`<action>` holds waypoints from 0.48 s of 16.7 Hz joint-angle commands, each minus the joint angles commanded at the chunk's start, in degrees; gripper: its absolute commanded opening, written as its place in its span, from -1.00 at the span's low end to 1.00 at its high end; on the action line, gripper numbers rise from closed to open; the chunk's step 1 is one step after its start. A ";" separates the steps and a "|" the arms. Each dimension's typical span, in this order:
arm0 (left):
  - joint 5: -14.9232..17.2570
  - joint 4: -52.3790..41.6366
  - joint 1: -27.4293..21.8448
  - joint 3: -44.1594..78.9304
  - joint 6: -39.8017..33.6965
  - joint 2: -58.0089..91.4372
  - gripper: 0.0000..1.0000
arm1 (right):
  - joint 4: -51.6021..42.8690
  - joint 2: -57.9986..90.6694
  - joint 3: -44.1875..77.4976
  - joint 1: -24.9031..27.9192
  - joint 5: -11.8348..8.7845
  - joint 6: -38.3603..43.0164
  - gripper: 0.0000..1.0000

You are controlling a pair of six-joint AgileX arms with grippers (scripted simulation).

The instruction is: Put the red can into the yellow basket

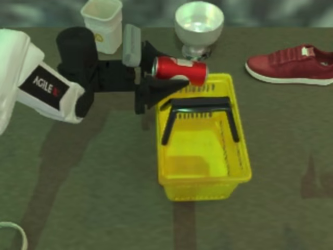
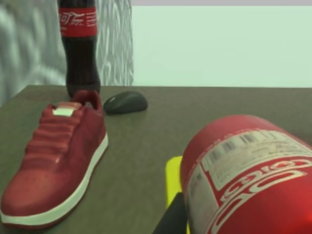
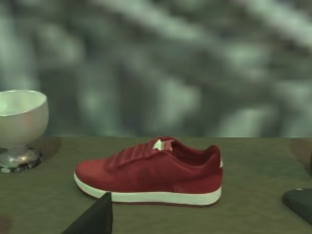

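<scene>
Fingers of left gripper (image 1: 169, 78) clamped on red can (image 1: 179, 70) (lying sideways) above yellow basket (image 1: 204, 182) rim

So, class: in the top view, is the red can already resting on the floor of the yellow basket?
No: the red can is held on its side in the left claw, above the far rim of the yellow basket.

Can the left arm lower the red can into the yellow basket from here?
Probably yes: the left tool holds the red can over the yellow basket far rim; only the black handle lies nearby.
</scene>
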 joint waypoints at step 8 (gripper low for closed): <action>0.00 0.00 0.00 0.00 0.00 0.00 1.00 | 0.00 0.00 0.00 0.00 0.00 0.00 1.00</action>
